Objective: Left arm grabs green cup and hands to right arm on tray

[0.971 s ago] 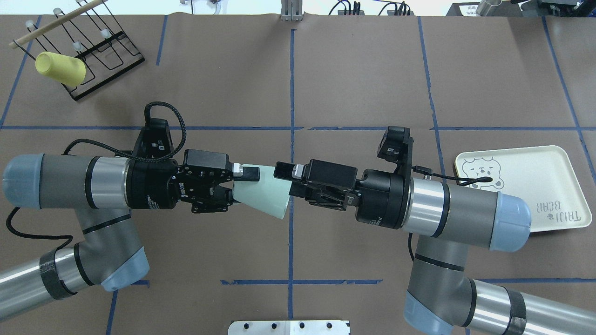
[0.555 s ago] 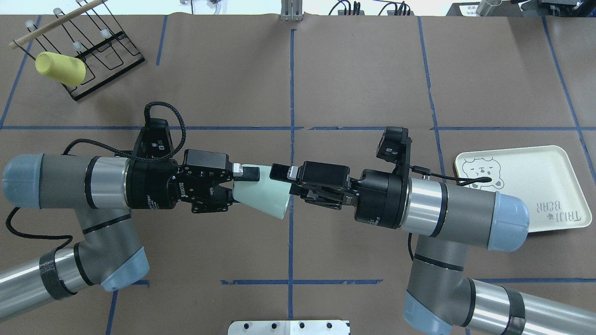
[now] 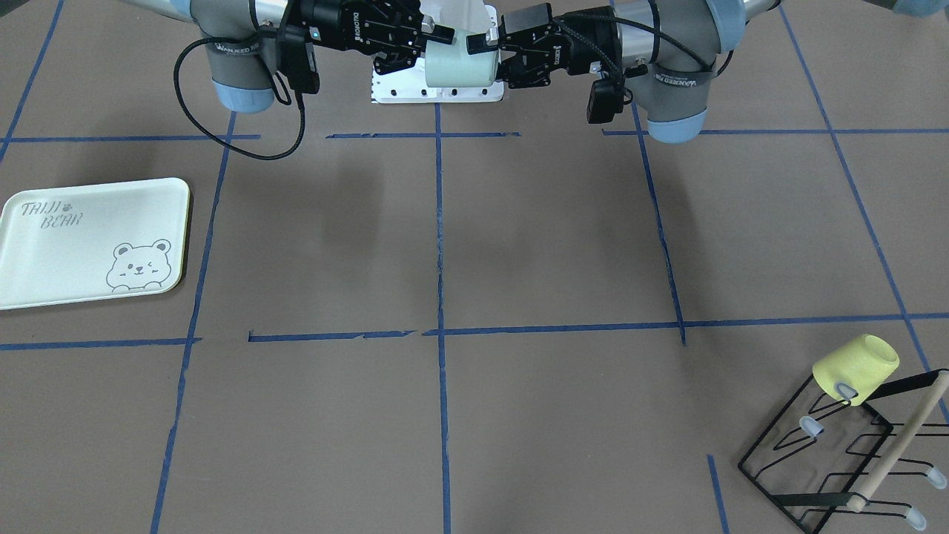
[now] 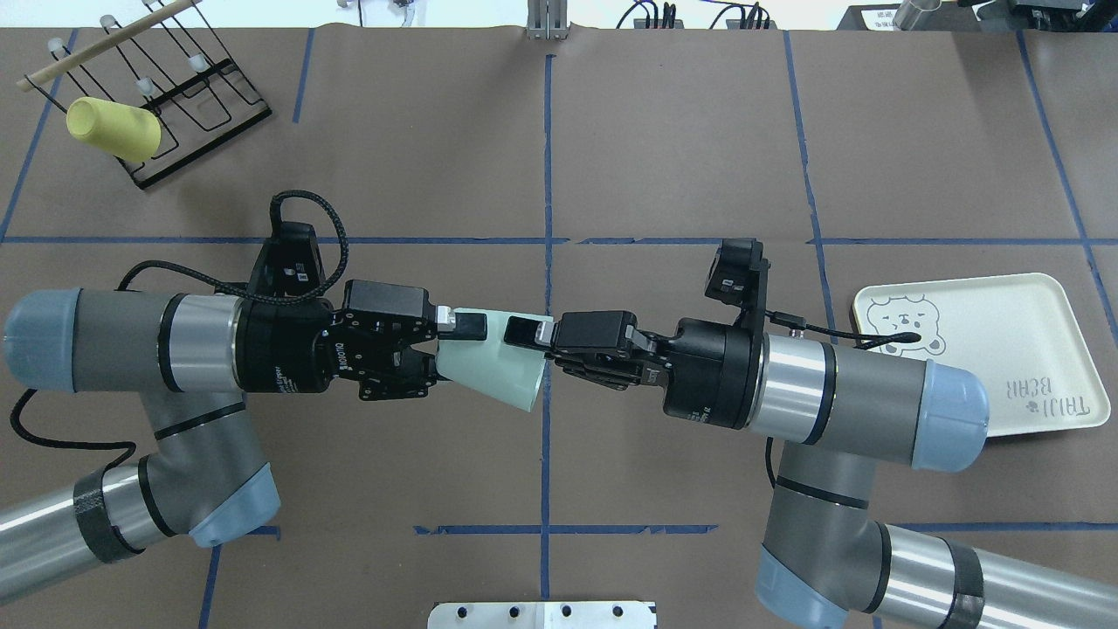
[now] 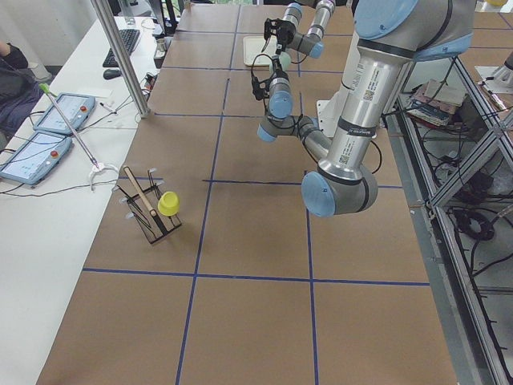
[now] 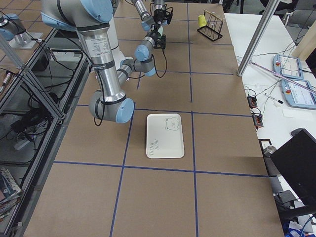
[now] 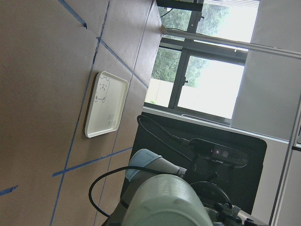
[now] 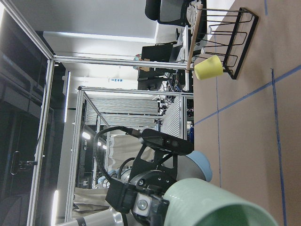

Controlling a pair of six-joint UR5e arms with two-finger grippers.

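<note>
The green cup [image 4: 498, 371] hangs level in the air over the table's middle, between the two arms. My left gripper [image 4: 454, 349] is shut on its narrow base. My right gripper [image 4: 528, 362] is at the wide rim end; its upper finger [image 4: 521, 330] lies against the cup, its lower finger is hidden. In the front view the left gripper [image 3: 485, 59] and right gripper [image 3: 430, 52] flank the cup [image 3: 460, 67]. The cup also fills the bottom of the left wrist view [image 7: 164, 197] and the right wrist view [image 8: 211, 207]. The tray [image 4: 987, 341] lies flat behind the right forearm.
A yellow cup [image 4: 113, 128] hangs on a black wire rack [image 4: 192, 96] at the far left corner. A white metal plate [image 4: 541, 614] sits at the near table edge. Blue tape lines cross the brown table.
My right gripper has moved left onto the cup's rim end and its upper finger has drawn in against the cup. The left arm and the cup have stayed still.
</note>
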